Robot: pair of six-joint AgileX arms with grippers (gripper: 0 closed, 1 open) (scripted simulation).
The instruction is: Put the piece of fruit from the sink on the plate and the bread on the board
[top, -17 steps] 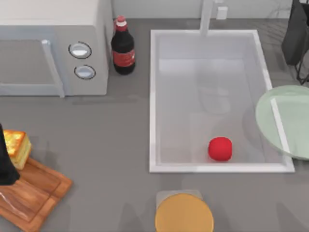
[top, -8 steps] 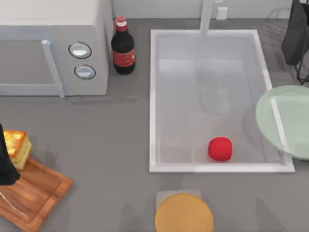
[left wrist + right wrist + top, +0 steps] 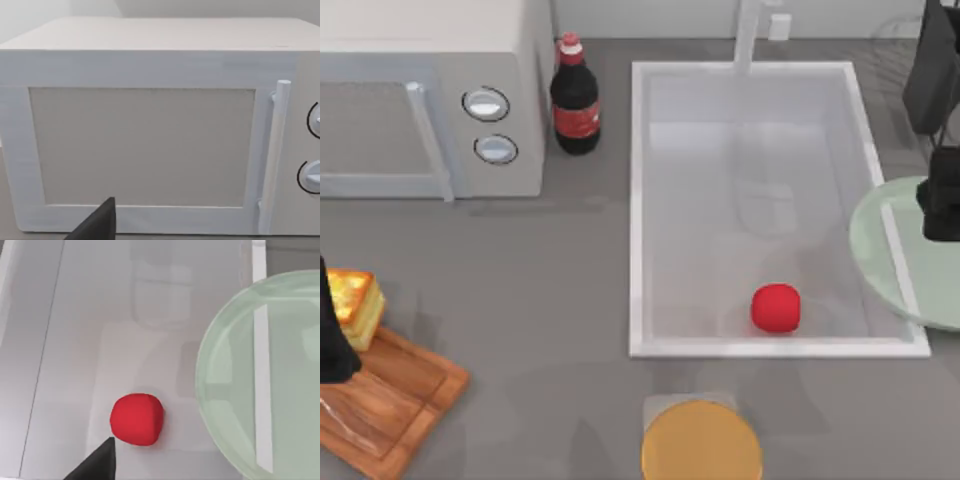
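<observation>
A grey tabletop holds a sink with the red fruit lying inside near its front rim. The green plate overlaps the sink's right rim. The right gripper hangs above the plate's edge; whether its fingers are spread or closed cannot be told. At the far left, the bread rests on the board at its back edge, with the left arm near it. A microwave and bottle stand behind, and an orange disc sits in front.
</observation>
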